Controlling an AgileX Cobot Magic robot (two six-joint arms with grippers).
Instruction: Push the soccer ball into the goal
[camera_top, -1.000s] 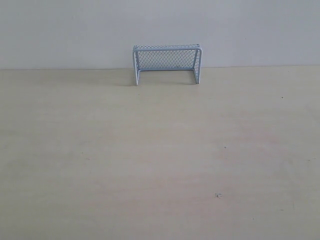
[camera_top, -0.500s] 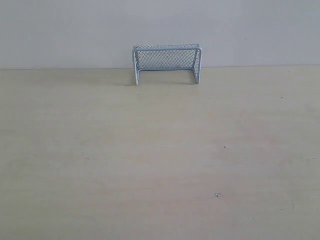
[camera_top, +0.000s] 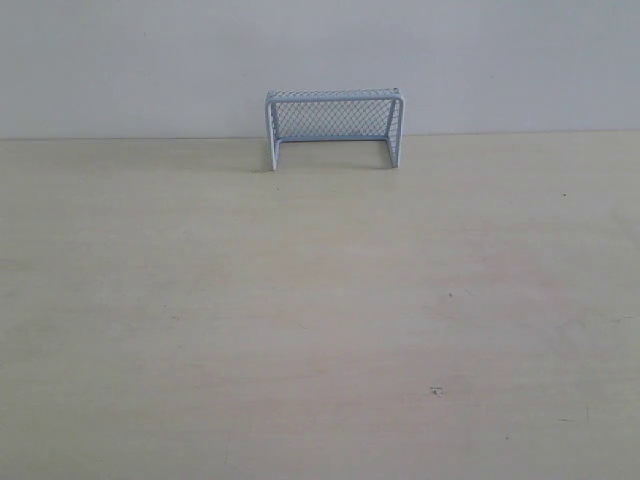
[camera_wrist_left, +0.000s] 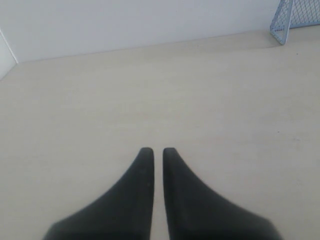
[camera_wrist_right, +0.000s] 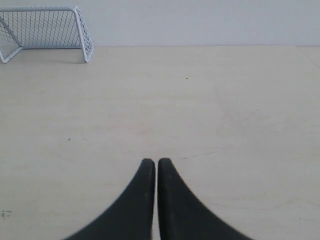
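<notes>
The goal (camera_top: 334, 128), pale blue-white with fine mesh, stands at the far edge of the table against the wall. A corner of the goal (camera_wrist_left: 295, 17) shows in the left wrist view, and nearly all of the goal (camera_wrist_right: 47, 29) in the right wrist view. The soccer ball is in none of the views. My left gripper (camera_wrist_left: 154, 151) is shut with nothing between its black fingers, well above bare table. My right gripper (camera_wrist_right: 150, 162) is likewise shut and empty. Neither gripper shows in the exterior view.
The pale wooden table (camera_top: 320, 320) runs back to a white wall (camera_top: 120, 60). A few small dark specks (camera_top: 435, 390) mark the tabletop.
</notes>
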